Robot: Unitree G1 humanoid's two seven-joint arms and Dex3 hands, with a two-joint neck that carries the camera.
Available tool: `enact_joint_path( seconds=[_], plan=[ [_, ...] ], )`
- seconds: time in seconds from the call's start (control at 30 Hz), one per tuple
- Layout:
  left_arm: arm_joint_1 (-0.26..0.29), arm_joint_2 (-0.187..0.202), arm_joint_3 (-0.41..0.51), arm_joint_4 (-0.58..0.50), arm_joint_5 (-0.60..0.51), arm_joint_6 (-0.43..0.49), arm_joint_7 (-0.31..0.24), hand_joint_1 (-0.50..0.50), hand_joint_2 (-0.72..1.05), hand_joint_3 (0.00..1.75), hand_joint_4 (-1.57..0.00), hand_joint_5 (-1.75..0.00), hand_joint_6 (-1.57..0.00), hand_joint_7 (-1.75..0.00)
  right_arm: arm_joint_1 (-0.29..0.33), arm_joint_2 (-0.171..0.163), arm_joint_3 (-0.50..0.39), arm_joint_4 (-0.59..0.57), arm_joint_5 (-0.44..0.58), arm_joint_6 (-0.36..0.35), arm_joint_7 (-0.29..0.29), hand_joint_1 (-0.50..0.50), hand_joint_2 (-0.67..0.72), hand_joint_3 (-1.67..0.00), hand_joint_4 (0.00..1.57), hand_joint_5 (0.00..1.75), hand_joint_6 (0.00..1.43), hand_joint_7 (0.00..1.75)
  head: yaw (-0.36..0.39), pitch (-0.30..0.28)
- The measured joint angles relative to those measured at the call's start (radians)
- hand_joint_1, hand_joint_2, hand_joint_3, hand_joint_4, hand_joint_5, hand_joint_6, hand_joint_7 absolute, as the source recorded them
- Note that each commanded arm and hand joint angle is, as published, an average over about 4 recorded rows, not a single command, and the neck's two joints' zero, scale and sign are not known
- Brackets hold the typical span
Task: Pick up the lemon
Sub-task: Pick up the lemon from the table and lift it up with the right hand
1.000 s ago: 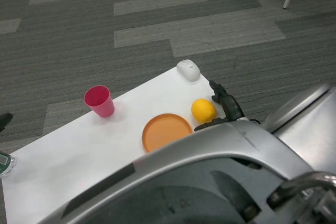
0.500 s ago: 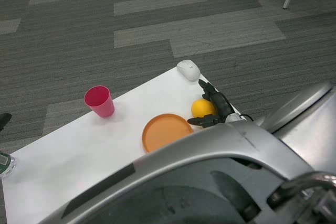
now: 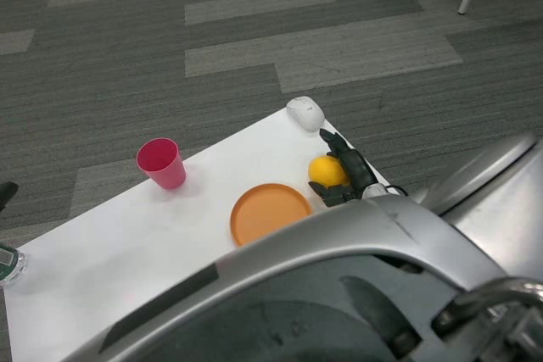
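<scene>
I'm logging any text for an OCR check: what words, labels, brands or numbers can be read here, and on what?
None can be read.
Cup: no print visible.
Plate: plain.
Mouse: no logo visible.
Lemon, at the right hand: no sticker visible.
Green and clear thing at the table's left edge: too small and cropped to read.

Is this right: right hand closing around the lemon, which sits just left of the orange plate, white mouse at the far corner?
Not quite. In the head view the lemon sits just right of the orange plate, not left. The right hand is wrapped around it, and the white mouse is at the far corner.
</scene>
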State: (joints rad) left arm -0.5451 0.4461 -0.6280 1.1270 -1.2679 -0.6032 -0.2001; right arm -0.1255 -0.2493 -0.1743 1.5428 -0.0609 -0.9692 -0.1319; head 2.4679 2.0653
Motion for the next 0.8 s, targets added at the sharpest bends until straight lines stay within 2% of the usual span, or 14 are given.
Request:
enact_joint_path(
  seconds=[0.07, 0.2, 0.3, 0.5, 0.67, 0.8],
  plan=[
    [0.0, 0.0, 0.004, 0.0, 0.0, 0.0, 0.0, 0.5, 0.96, 0.09, -0.04, 0.0, 0.0, 0.0, 0.0, 0.0, -0.001, 0.0, 0.0, 0.0, 0.0, -0.12, -0.57, -1.27, 0.0, 0.97, 0.01, 0.31, 0.0, 0.0],
    [0.0, 0.0, 0.009, 0.0, 0.0, 0.0, 0.0, 0.5, 0.96, 0.09, -0.04, 0.0, 0.0, 0.0, 0.0, 0.0, -0.003, 0.0, 0.0, 0.0, 0.0, -0.12, -0.6, -1.27, 0.0, 0.97, 0.05, 0.35, 0.003, 0.001],
    [0.0, 0.0, 0.01, -0.001, 0.0, 0.0, 0.0, 0.5, 0.96, 0.04, -0.04, 0.0, 0.0, 0.0, 0.0, -0.001, -0.004, -0.001, 0.0, 0.0, 0.002, -0.12, -0.6, -1.21, 0.0, 0.85, 0.06, 0.35, 0.004, 0.001],
    [0.0, 0.0, 0.011, -0.001, 0.0, 0.0, 0.0, 0.5, 0.96, 0.09, -0.04, 0.0, 0.0, 0.0, 0.0, -0.003, -0.008, -0.007, 0.003, -0.001, 0.01, -0.12, -0.6, -1.07, 0.0, 0.68, 0.06, 0.28, 0.005, 0.003],
    [0.0, 0.0, 0.011, -0.001, 0.0, 0.0, 0.0, 0.5, 0.96, 0.09, -0.04, 0.0, 0.0, 0.0, 0.005, -0.001, -0.045, -0.01, 0.002, -0.019, 0.013, -0.16, -0.6, -1.03, 0.0, 0.68, 0.06, 0.28, 0.006, 0.004],
    [0.0, 0.0, 0.012, -0.001, 0.0, 0.0, 0.0, 0.5, 0.96, 0.09, -0.04, 0.0, 0.0, 0.0, 0.011, 0.003, -0.065, -0.02, 0.002, -0.027, 0.014, -0.12, -0.6, -1.03, 0.0, 0.78, 0.06, 0.28, 0.007, 0.004]
  ],
)
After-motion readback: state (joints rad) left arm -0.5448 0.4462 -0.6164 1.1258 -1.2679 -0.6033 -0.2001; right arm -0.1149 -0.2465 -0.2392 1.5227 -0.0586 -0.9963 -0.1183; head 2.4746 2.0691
